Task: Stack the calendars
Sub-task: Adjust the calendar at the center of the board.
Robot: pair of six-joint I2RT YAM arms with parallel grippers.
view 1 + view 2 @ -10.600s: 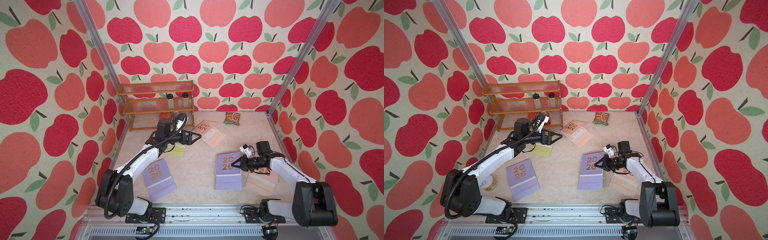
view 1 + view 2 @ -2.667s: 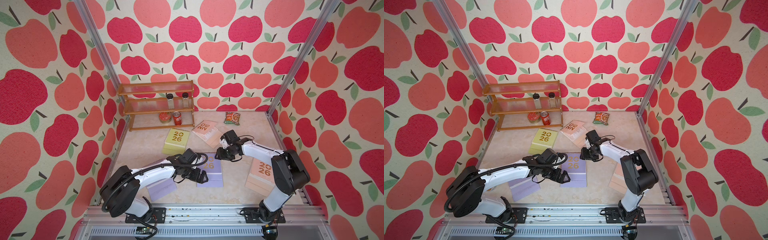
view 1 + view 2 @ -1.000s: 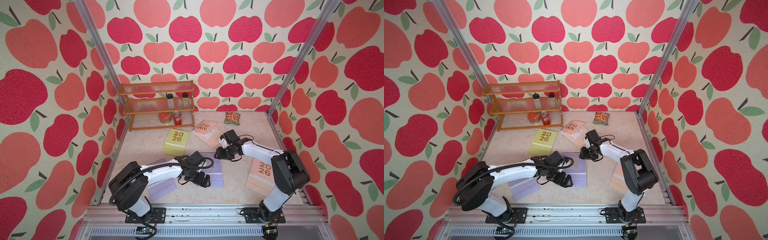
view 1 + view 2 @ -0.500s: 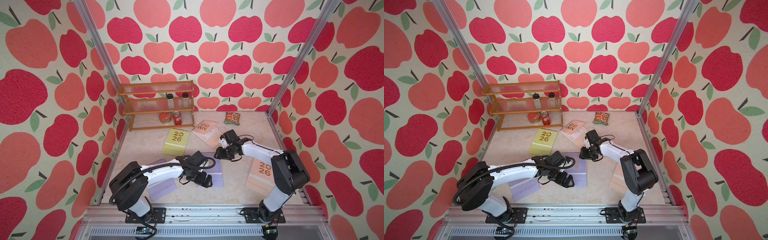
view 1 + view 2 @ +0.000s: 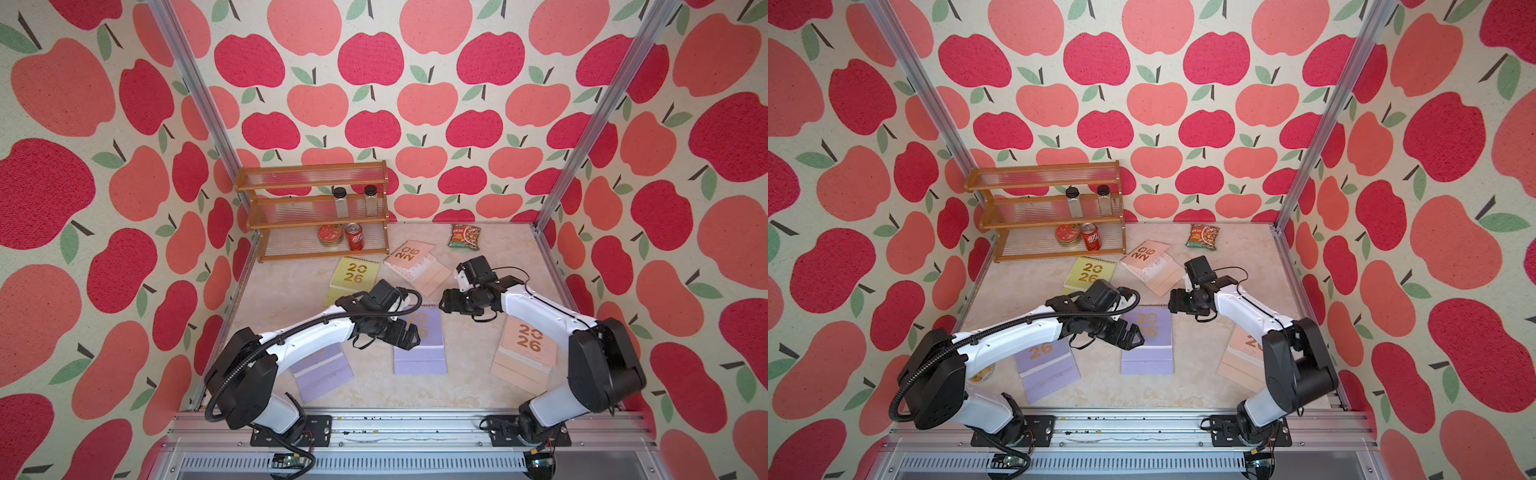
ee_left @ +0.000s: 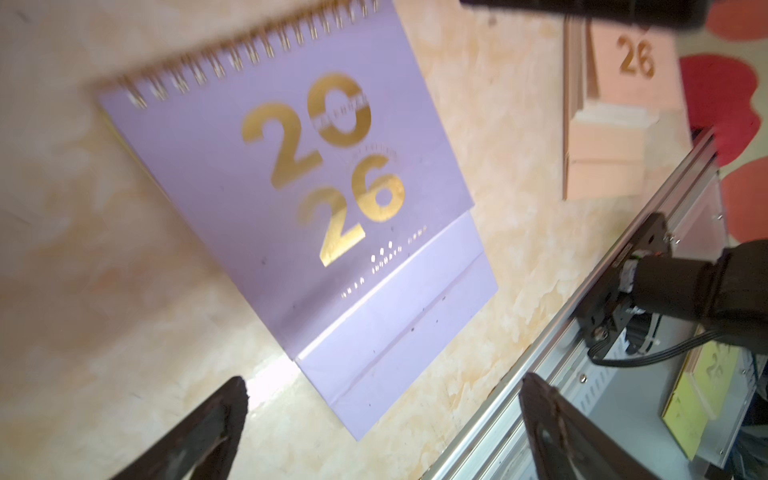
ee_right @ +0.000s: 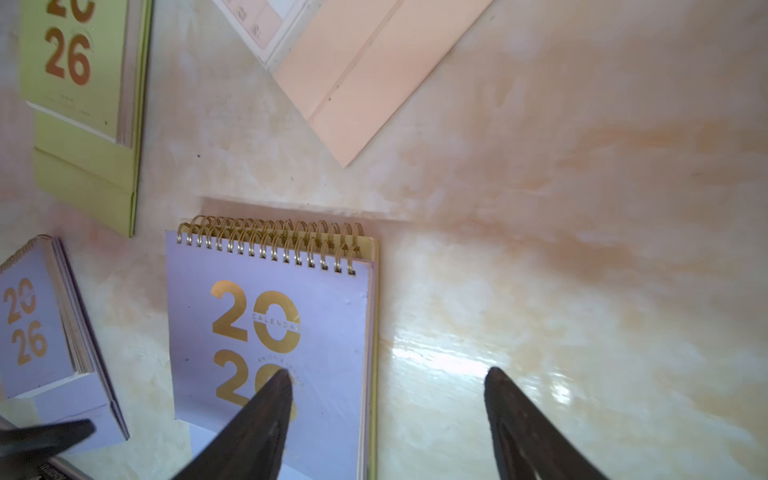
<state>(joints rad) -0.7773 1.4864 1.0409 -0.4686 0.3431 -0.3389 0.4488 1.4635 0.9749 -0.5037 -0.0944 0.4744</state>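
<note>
Stack, two deep: lilac calendar [image 5: 428, 336] flat on yellow-green calendar [image 7: 368, 243], beneath left gripper [image 5: 410, 336], at right gripper [image 5: 445, 301] tips. Second lilac calendar [image 5: 322, 370]: left of left gripper, under its arm. Both grippers: jaws parted, empty. Judged next: edge-grasp another calendar, add it.

Right gripper [image 7: 389, 374] spread wide, holding nothing; one fingertip [image 7: 266, 415] over lilac calendar [image 7: 324, 316] stacked on yellow-green calendar [image 7: 368, 243]; other fingertip over bare table [image 7: 582, 249]; peach calendar [image 7: 374, 75] apart
</note>
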